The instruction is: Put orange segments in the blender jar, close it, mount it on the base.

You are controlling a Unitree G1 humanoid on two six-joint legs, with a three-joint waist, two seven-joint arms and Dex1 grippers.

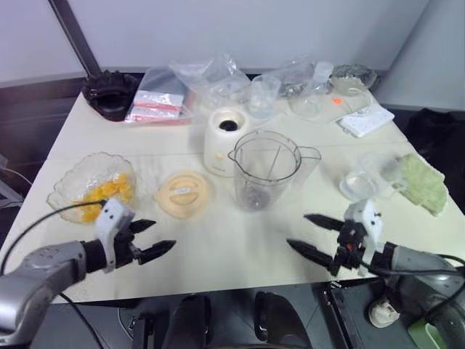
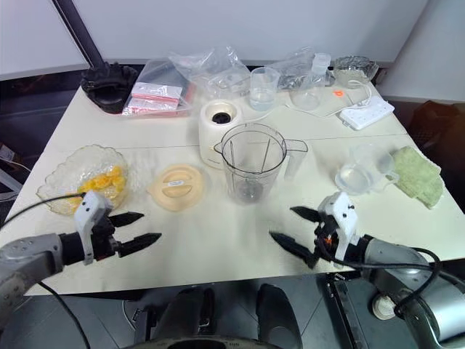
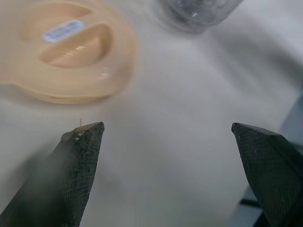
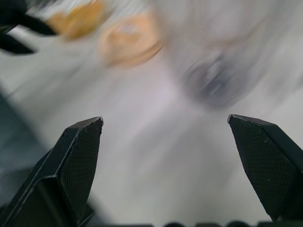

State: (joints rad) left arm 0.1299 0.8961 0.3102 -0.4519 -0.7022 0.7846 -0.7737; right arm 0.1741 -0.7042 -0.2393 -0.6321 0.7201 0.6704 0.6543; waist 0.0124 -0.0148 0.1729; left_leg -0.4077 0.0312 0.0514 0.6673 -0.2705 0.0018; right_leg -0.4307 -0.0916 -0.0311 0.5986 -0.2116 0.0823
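Hard to see: orange segments (image 1: 104,193) blur into a yellow heap in the glass bowl (image 1: 69,183) (count unclear).
Blender jar (image 1: 265,171): upright, lidless, beside the base (image 1: 227,138).
Left gripper (image 1: 150,240): low over the table (image 1: 225,247), fingers wide, empty.
Right gripper (image 1: 306,234): likewise wide, empty.

Grey metallic forearms with black cables; each hand, left hand (image 1: 150,239) and right hand (image 1: 309,234), pairs a white housing with two black textured fingers.

A flat peach lid (image 1: 182,193) is seen on the bench (image 1: 240,247). A green cloth (image 1: 422,182) lies at the right edge; a white power strip (image 1: 366,119), clear bags (image 1: 207,76) and a black object (image 1: 110,93) are at the back.
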